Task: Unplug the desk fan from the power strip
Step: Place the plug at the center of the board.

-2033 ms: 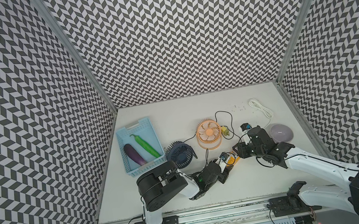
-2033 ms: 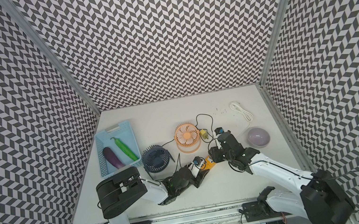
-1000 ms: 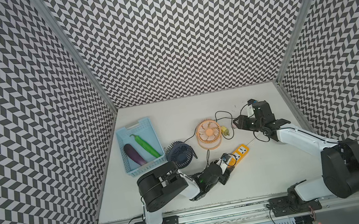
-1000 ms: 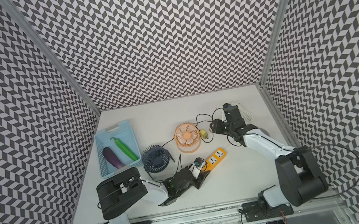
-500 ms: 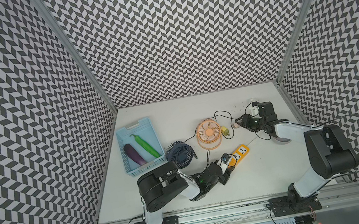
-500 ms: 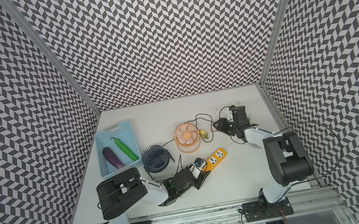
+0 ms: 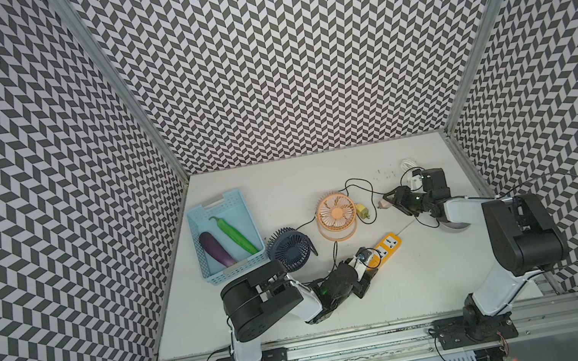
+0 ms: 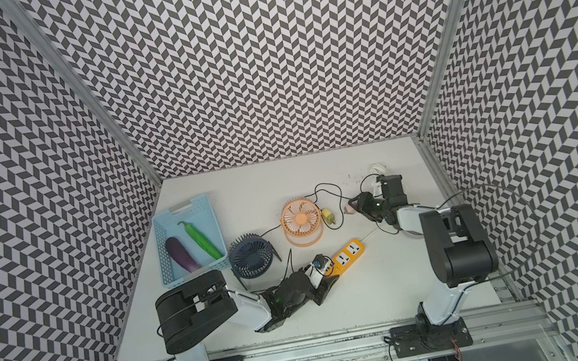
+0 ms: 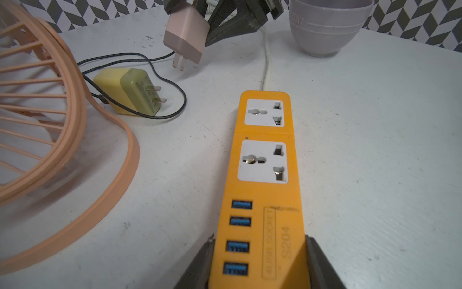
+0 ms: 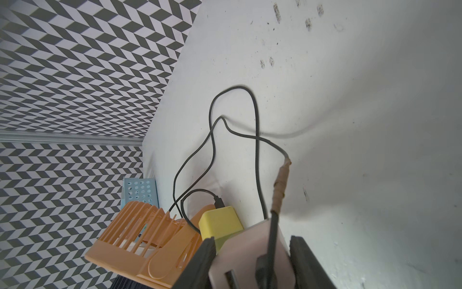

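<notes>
The orange power strip [image 7: 387, 248] is laid flat on the white surface [image 7: 437, 276], at 5 o'clock from the orange fan [image 7: 336, 214]. Its end with the blue ports is squeezed by the left end effector [image 9: 258, 260]. Both sockets are seen empty. A pink plug [image 9: 186, 35] is pinched by the right end effector [image 10: 252, 250], held above the surface at 3 o'clock from the fan.

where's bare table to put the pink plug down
Bare table lies in front of the power strip, toward the right arm; also along the back wall behind the orange fan. Crowded beside the fan: yellow adapter, black cords.
</notes>
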Robot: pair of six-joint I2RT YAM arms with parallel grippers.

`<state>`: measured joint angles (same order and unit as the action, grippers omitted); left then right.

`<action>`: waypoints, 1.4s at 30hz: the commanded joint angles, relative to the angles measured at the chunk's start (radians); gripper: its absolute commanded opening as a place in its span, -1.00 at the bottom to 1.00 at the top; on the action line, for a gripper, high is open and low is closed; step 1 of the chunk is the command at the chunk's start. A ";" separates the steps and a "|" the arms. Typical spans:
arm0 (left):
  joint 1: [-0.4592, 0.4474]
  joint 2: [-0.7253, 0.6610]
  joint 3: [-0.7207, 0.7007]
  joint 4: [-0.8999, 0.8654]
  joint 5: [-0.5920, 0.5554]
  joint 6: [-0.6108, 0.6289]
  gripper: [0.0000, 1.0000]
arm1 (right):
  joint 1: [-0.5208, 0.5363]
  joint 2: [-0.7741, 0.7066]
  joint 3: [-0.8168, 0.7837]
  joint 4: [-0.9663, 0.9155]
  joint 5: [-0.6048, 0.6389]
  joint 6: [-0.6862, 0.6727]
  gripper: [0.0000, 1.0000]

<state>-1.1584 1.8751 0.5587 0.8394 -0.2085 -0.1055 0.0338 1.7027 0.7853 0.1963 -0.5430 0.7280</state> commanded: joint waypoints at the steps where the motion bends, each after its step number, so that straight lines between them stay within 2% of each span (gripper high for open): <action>1: -0.018 0.035 -0.009 -0.134 0.035 0.003 -0.35 | -0.005 0.026 -0.015 0.093 -0.033 0.032 -0.40; 5: -0.018 0.035 -0.009 -0.131 0.037 0.003 -0.35 | -0.006 0.047 -0.013 0.108 -0.058 0.050 -0.26; 9: -0.017 0.034 -0.010 -0.130 0.038 0.003 -0.35 | -0.006 0.046 -0.011 0.103 -0.069 0.058 0.02; 15: -0.018 0.031 -0.012 -0.129 0.037 0.002 -0.35 | -0.014 -0.036 -0.034 0.067 -0.057 0.059 0.27; 23: -0.017 0.022 -0.018 -0.121 0.031 0.003 -0.35 | -0.032 -0.242 -0.075 -0.040 -0.003 0.010 0.32; 32: -0.017 0.021 -0.012 -0.125 0.031 0.003 -0.33 | -0.032 -0.454 -0.181 -0.109 -0.002 -0.072 0.32; 35: -0.018 0.026 0.007 -0.140 0.024 0.003 -0.26 | -0.031 -0.506 -0.230 -0.110 -0.008 -0.095 0.35; 38: -0.022 0.024 0.021 -0.164 -0.005 -0.015 0.06 | -0.031 -0.540 -0.248 -0.153 0.022 -0.135 0.39; 42: -0.028 -0.031 0.012 -0.174 -0.049 -0.035 0.29 | -0.031 -0.581 -0.247 -0.188 0.050 -0.163 0.45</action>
<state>-1.1748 1.8729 0.5770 0.7521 -0.2287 -0.1238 0.0078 1.1625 0.5358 0.0093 -0.5247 0.6125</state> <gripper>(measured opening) 0.637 0.724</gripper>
